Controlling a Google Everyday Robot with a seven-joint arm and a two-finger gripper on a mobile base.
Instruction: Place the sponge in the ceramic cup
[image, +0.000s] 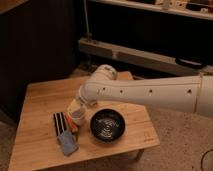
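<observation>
The light-blue sponge (68, 145) lies flat on the wooden table (40, 100) near its front edge, with a striped flat rectangle touching it. The small white ceramic cup (78, 118) stands upright just behind it, to the left of a black bowl. My gripper (75, 106) hangs at the end of the white arm, directly above and partly in front of the cup's far rim. It is open and holds nothing. The arm reaches in from the right and hides the table behind the cup.
A wide black bowl (107, 125) sits right of the cup. A black-and-white striped flat rectangle (59, 123) with an orange edge lies left of the cup, touching the sponge's far end. A dark cabinet stands behind the table and speckled floor lies to the right.
</observation>
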